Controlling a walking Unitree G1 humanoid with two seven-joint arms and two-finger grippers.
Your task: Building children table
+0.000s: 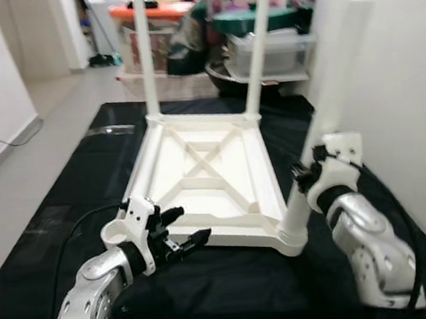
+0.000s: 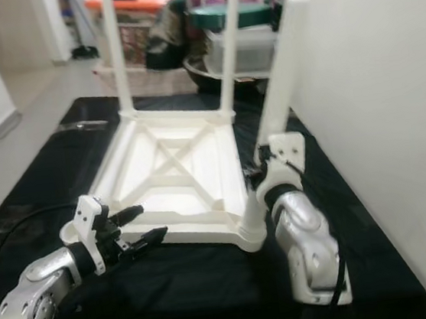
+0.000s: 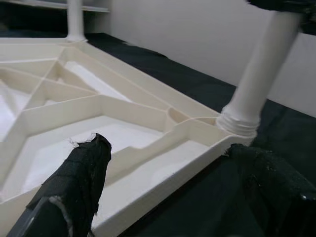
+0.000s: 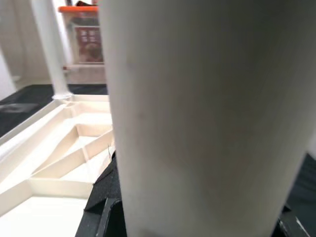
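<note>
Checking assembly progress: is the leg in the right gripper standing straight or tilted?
Tilted. The leg leans rightward, unlike the upright far legs.

Black-covered table on pale floor (image 1: pixel 14 174); stacked storage bins (image 1: pixel 269 41), orange-lidded box (image 1: pixel 152 16) beyond; white wall (image 1: pixel 415 106).

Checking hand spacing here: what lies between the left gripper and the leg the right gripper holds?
In the left eye view, the upturned tabletop's near edge spans between the left gripper and the leg clamped by the right gripper.

Room around my black-covered table.
White wall (image 1: pixel 410 68) beside it; storage bins (image 1: pixel 265 42) beyond; pale tiled floor (image 1: pixel 16 189).
</note>
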